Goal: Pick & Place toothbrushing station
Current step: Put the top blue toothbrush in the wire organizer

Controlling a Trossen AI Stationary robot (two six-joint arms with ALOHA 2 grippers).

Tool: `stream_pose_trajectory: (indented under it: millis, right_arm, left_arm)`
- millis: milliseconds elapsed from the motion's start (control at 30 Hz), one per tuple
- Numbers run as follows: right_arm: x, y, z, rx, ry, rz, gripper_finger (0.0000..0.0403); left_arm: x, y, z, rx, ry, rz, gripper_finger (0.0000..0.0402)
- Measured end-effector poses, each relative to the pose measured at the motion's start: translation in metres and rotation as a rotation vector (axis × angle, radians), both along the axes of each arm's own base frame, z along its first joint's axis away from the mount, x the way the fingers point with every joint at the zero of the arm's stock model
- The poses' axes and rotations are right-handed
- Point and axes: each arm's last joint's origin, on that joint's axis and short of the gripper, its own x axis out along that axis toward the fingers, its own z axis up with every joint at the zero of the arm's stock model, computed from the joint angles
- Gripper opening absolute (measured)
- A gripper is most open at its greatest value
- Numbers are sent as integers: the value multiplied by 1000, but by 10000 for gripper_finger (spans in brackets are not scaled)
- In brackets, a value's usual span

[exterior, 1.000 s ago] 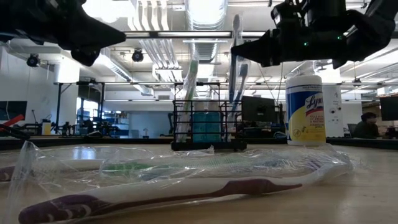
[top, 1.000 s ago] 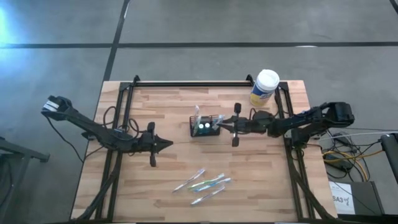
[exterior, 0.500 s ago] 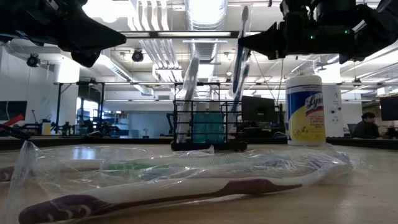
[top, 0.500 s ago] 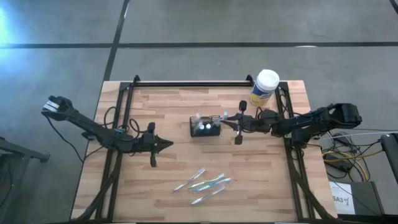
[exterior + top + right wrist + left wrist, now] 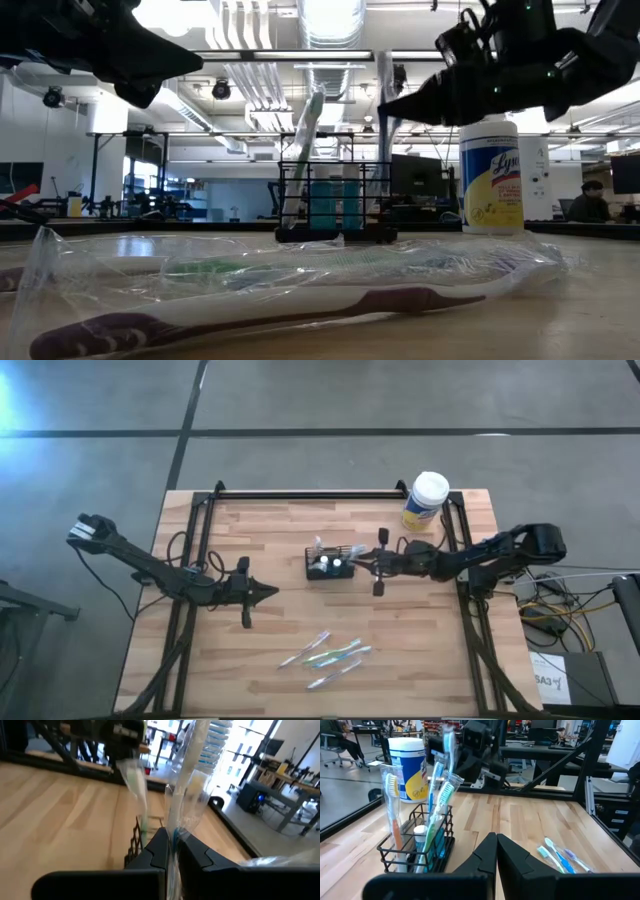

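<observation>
The toothbrushing station, a black wire caddy (image 5: 331,564), stands mid-table with several wrapped toothbrushes upright in it; the left wrist view shows the caddy (image 5: 415,847) too. My right gripper (image 5: 362,563) hovers just right of the caddy, above its rim, shut on a wrapped blue-bristled toothbrush (image 5: 192,765). My left gripper (image 5: 272,592) waits left of the caddy, held level, shut on nothing. My right gripper pinches the wrapped toothbrush's handle (image 5: 173,826) below the head, between its two fingers. The fingers come in level from the table's right, lying across the brush. The brush (image 5: 384,85) stands nearly upright, head up, its lower part reaching down into the caddy's right end.
A white-lidded, yellow-labelled canister (image 5: 426,500) stands at the far right. Several loose wrapped toothbrushes (image 5: 330,655) lie near the table's front edge. A black frame (image 5: 300,493) runs along the far edge and both sides.
My right gripper first rose and drew back toward the right edge with the toothbrush, then came down again toward the caddy. The brush now stands lower and more upright, its lower end in the caddy.
</observation>
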Motion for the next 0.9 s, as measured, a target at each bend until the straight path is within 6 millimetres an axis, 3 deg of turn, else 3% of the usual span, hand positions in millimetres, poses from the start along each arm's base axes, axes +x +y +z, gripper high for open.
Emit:
stream_pose_trajectory:
  millis: [533, 767, 900]
  right_arm:
    - [16, -8, -42, 52, 36, -49, 13]
    - [19, -8, -50, 74, 39, -50, 16]
    - [18, -8, -49, 77, 44, -49, 43]
  left_arm:
    - [0, 0, 0, -9, -1, 1, 16]
    - [0, 0, 0, -10, -1, 0, 16]
    - [0, 0, 0, -11, -1, 1, 16]
